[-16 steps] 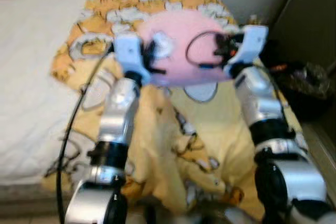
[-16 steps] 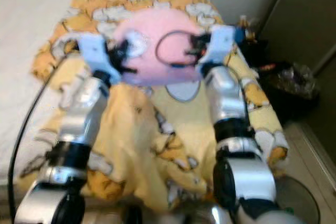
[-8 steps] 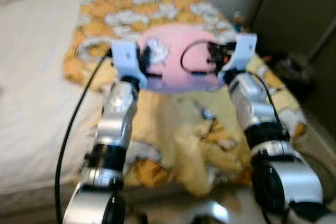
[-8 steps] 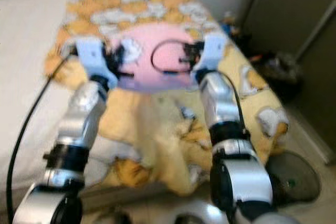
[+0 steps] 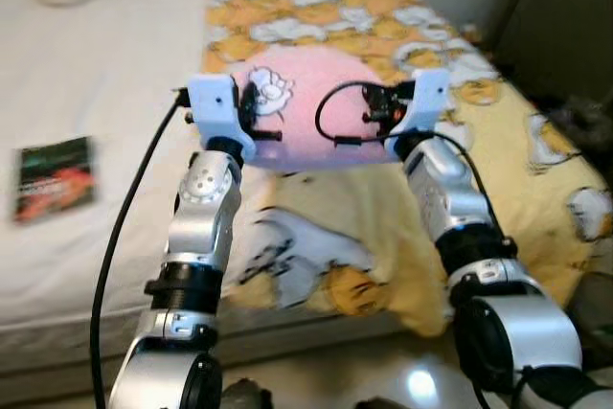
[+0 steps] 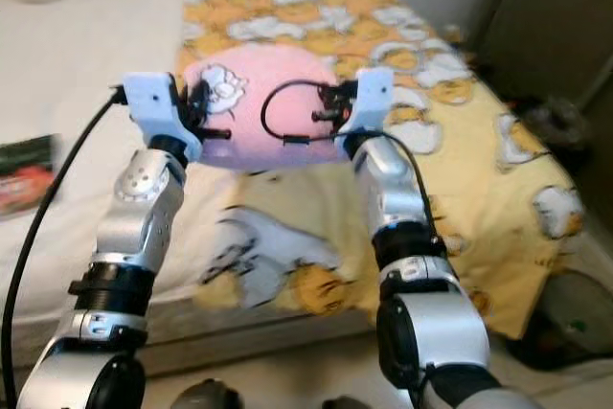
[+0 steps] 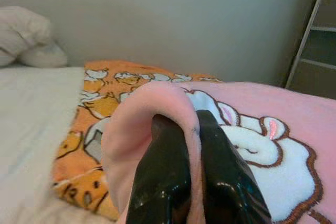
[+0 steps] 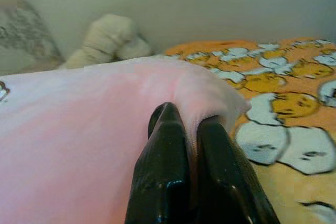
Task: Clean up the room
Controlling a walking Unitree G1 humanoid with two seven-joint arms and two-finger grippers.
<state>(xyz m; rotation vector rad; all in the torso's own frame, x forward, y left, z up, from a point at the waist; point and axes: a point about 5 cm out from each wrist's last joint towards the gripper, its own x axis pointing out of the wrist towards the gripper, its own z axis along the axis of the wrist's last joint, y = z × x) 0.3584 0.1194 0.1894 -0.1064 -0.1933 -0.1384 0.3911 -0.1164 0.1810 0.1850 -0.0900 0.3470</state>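
Spanning the bed point(image 5: 86, 74), a yellow cartoon-print blanket point(image 5: 536, 170) lay under a pink blanket point(image 5: 306, 107) held raised between both arms. The left end effector point(image 7: 186, 129) and right end effector point(image 8: 184, 124) each pinched one edge; a book point(image 5: 53, 177) lay on the white sheet.

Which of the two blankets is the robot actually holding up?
The plain pink fleece blanket with a white bunny, pinched by the left gripper and right gripper. The yellow-orange patterned blanket lies on the bed.
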